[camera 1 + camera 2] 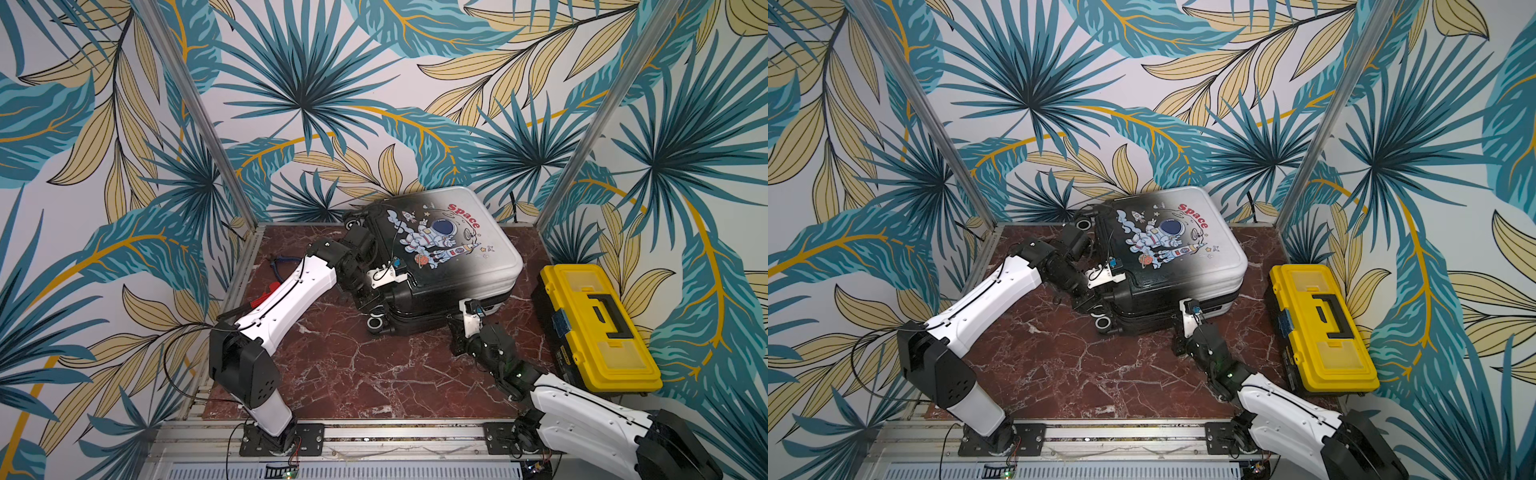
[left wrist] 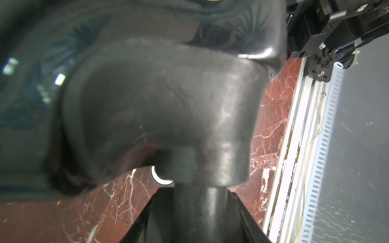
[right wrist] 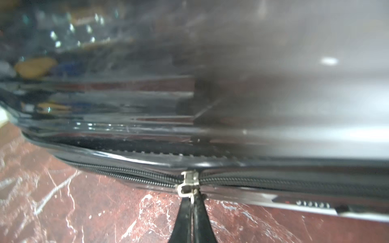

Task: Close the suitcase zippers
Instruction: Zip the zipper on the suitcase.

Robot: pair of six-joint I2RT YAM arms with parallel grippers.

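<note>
Across the marble tabletop (image 1: 353, 374), in both top views, the suitcase (image 1: 449, 253) lies flat near the back wall. A yellow toolbox (image 1: 594, 324) sits just beside it, and blue-handled pliers (image 1: 286, 262) lie partly hidden under the left arm. Open marble lies toward the arm bases.

Left wrist view: the left gripper (image 2: 197, 196) sits at a black wheel housing (image 2: 168, 109); whether it grips, I cannot tell.

Right wrist view: the right gripper (image 3: 192, 207) pinches the zipper pull (image 3: 185, 189) tight. The zipper (image 3: 284, 183) is joined on one side of the pull and parted on the other.
</note>
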